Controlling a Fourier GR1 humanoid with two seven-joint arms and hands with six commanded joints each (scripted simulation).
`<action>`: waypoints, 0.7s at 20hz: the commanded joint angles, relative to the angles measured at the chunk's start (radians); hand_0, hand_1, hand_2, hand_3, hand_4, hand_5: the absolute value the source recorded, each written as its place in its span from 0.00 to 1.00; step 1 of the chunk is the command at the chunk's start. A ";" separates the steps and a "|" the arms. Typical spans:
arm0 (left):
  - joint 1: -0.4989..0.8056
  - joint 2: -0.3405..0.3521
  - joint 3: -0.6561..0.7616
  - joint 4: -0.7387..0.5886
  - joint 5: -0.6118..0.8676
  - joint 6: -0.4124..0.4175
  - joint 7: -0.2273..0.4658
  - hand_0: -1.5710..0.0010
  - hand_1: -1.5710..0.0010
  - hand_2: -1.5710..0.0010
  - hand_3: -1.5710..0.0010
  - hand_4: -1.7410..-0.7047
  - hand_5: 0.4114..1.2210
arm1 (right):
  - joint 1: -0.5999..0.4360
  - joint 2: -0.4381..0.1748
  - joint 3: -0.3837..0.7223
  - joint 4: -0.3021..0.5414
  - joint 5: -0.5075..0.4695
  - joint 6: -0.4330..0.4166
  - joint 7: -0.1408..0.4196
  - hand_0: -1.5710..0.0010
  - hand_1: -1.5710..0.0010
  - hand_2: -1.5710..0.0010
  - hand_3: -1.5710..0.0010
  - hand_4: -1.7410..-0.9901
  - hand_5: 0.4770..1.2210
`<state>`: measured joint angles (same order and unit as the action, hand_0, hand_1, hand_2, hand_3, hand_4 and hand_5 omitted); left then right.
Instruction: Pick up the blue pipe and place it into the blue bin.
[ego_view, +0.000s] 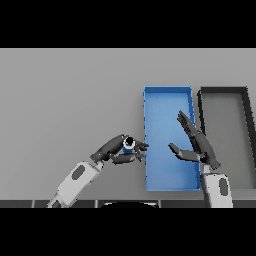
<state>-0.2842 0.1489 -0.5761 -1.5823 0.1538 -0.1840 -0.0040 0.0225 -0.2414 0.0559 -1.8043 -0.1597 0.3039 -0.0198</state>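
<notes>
The blue pipe (128, 146) is a short blue cylinder with a dark end, held just left of the blue bin (167, 97). My left hand (116, 149) is curled round the pipe, fingers and thumb pinching it, its fingertips reaching the bin's left wall. The bin is a long blue tray at the centre right. My right hand (196, 142) hovers over the bin's right side with straight fingers, open and holding nothing.
A dark bin (224, 91) with a grey floor stands directly right of the blue bin, walls nearly touching. The grey table (70, 100) stretches out to the left and far side.
</notes>
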 joint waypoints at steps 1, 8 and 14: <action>0.001 -0.004 -0.005 -0.004 -0.008 0.005 -0.005 0.00 0.00 0.00 0.08 0.01 1.00 | -0.023 -0.024 0.001 -0.025 -0.062 0.034 0.059 1.00 1.00 1.00 1.00 0.63 0.08; -0.009 0.003 -0.003 0.000 -0.021 0.006 0.002 0.00 0.00 0.00 0.08 0.01 1.00 | -0.207 -0.133 0.107 -0.157 -0.295 0.194 0.268 1.00 1.00 1.00 1.00 0.53 0.03; -0.015 0.002 -0.004 -0.005 -0.020 0.003 0.003 0.00 0.00 0.00 0.08 0.01 1.00 | -0.374 -0.112 0.198 -0.154 -0.296 0.229 0.344 1.00 1.00 1.00 1.00 0.56 0.02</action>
<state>-0.2986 0.1508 -0.5803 -1.5876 0.1362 -0.1835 -0.0016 -0.3518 -0.3529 0.2545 -1.9584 -0.4558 0.5331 0.3254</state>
